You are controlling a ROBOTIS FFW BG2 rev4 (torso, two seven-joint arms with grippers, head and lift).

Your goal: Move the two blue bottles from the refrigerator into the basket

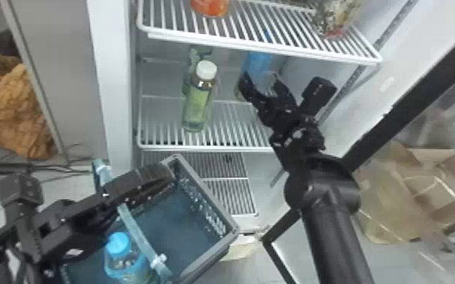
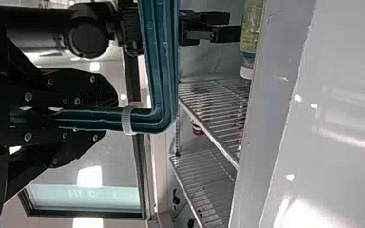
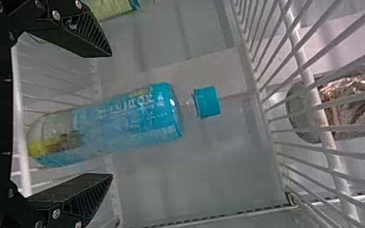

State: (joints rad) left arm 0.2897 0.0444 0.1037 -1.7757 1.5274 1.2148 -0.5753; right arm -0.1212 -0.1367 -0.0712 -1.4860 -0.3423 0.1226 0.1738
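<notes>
So one blue bottle (image 1: 119,245) is sitting in the basket (image 1: 208,190), cap up, over by the handle (image 1: 136,230). My left gripper (image 1: 164,181) has hold of that handle; on its wrist cam, I can see the left gripper (image 2: 109,116) pinching it, with a finger on each side.

The other blue bottle (image 3: 123,123) is in the fridge (image 1: 113,75), upright under the upper shelf (image 1: 257,45). I've got my right gripper (image 1: 261,81) in there, spread wide. From its own cam, the right gripper (image 3: 110,115) has that bottle's body between its fingers, and there's a gap on both sides, so it isn't gripping it.

Same level as that one, toward the left, there's a green bottle (image 1: 198,105) with a white cap on the lower shelf (image 1: 208,148), and something greenish right behind it that I can't make out. Up top I've got some orange thing (image 1: 209,6) on the left and a clear bag (image 1: 332,22) on the right. There's also a cardboard box (image 1: 427,181) on the floor, off to the right of the fridge.
</notes>
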